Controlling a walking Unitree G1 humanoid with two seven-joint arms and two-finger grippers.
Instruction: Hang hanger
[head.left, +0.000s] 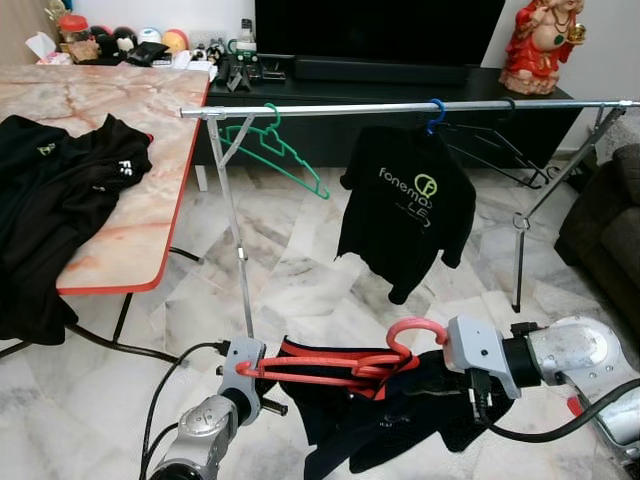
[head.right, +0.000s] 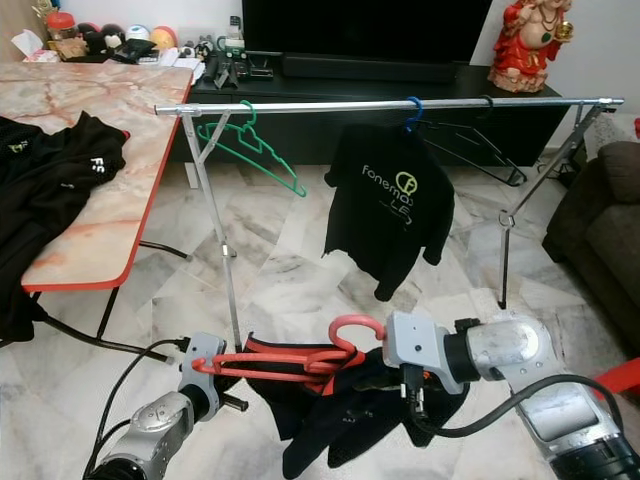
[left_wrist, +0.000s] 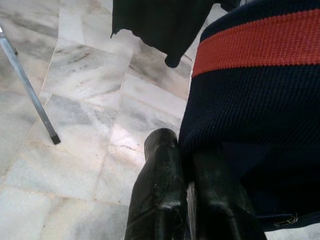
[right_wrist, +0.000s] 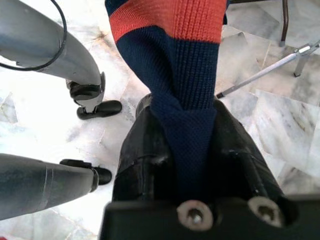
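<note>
Living room corner, marble floor (head.left: 300, 270).
Upper left: a marble-topped table (head.left: 110, 120) with a black shirt (head.left: 60, 190) draped over its edge. Top centre: a dark television (head.left: 380, 30). Upper right: a red figurine (head.left: 540, 45). Right edge: a dark sofa (head.left: 605, 230).

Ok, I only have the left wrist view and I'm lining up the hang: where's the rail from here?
Observer: The rail runs across ahead of the robot, lower than the right claw and about level with the left one.
Operator: How does the hanger lie?
Observer: The red hanger lies sideways between the left claw and the right claw, with its hook up near the right one.
Operator: Any free spot on the rail?
Observer: Yes, there's a bare stretch between the green hanger and the black T-shirt.
</note>
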